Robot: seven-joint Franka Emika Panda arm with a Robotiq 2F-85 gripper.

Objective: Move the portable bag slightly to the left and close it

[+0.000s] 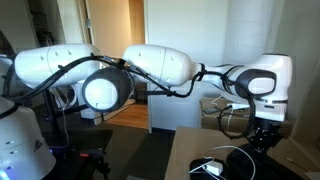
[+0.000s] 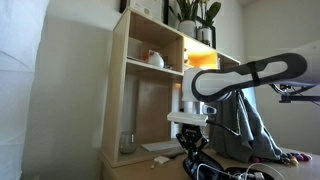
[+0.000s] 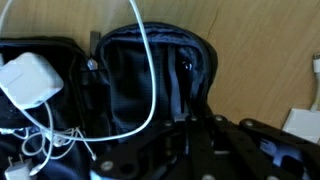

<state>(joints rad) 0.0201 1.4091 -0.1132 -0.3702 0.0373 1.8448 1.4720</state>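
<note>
The portable bag (image 3: 120, 90) is a black soft case lying open on the wooden table, with both halves spread. A white charger block (image 3: 28, 78) and loose white cords (image 3: 148, 70) lie in and across it. My gripper (image 3: 192, 120) is at the bag's near edge, its dark fingers drawn together on the rim of the right half. In an exterior view the gripper (image 1: 262, 137) hangs just above the bag (image 1: 218, 165). It also shows over the bag (image 2: 205, 168) in the exterior view (image 2: 190, 143) with the shelf.
A tall wooden shelf unit (image 2: 140, 90) stands behind the table and holds small items and a plant. A tan boxy object (image 1: 222, 106) sits behind the bag. A white object (image 3: 304, 122) lies on the wooden table (image 3: 250, 50) at the right. Grey cloth (image 2: 250, 125) hangs nearby.
</note>
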